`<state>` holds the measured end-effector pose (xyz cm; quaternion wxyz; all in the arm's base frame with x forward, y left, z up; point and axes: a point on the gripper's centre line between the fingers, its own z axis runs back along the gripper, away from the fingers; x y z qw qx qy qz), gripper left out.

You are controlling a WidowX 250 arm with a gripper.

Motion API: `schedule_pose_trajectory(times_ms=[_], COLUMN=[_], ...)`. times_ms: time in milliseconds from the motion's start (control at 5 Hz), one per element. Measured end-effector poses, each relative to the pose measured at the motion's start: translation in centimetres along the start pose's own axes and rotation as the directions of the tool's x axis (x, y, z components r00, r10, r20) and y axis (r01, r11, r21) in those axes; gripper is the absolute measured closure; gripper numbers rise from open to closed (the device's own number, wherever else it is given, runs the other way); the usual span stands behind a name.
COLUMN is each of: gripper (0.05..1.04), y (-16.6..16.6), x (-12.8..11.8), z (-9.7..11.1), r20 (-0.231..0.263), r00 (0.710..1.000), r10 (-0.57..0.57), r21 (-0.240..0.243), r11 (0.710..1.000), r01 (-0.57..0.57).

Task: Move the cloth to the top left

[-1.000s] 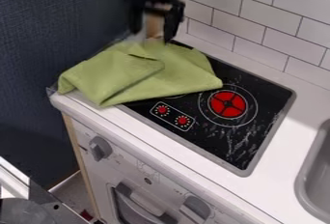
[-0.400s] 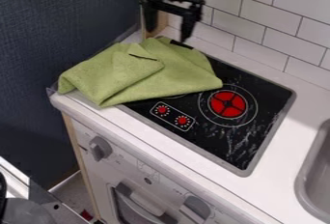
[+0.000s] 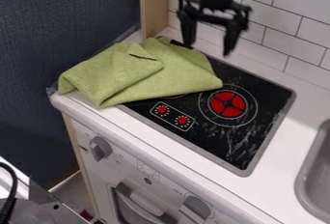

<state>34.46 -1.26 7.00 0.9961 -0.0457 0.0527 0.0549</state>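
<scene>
- The gripper hangs at the upper part of the view, somewhat right of the middle, in front of the tiled wall.
- Its jaws stand wide open, the two fingers well apart and pointing down; they have hold of nothing.
- The green cloth lies to the left and below the gripper, apart from it.
- This cloth covers the upper left part of the black cooktop and passes over its edge onto the white counter, up to the counter's left end.
- It is folded and wrinkled, with one flap on top and a short dark line near this flap's upper edge.
- The red burner is just beside the right corner of the cloth, with two small red dials near it.
- At the right edge is a grey sink.
</scene>
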Motion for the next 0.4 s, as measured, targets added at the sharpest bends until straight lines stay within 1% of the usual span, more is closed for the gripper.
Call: schedule_pose_trajectory(times_ms=[200, 400], gripper=[0.085, 0.085], y=[-1.6, -5.0], x=[-3.8, -5.0], z=[-0.3, -0.3], r20=[0.037, 0.07], r00=[0.999, 0.994], r10=[0.006, -0.086], r21=[-0.048, -0.027], r11=[0.999, 0.996], r01=[-0.005, 0.088])
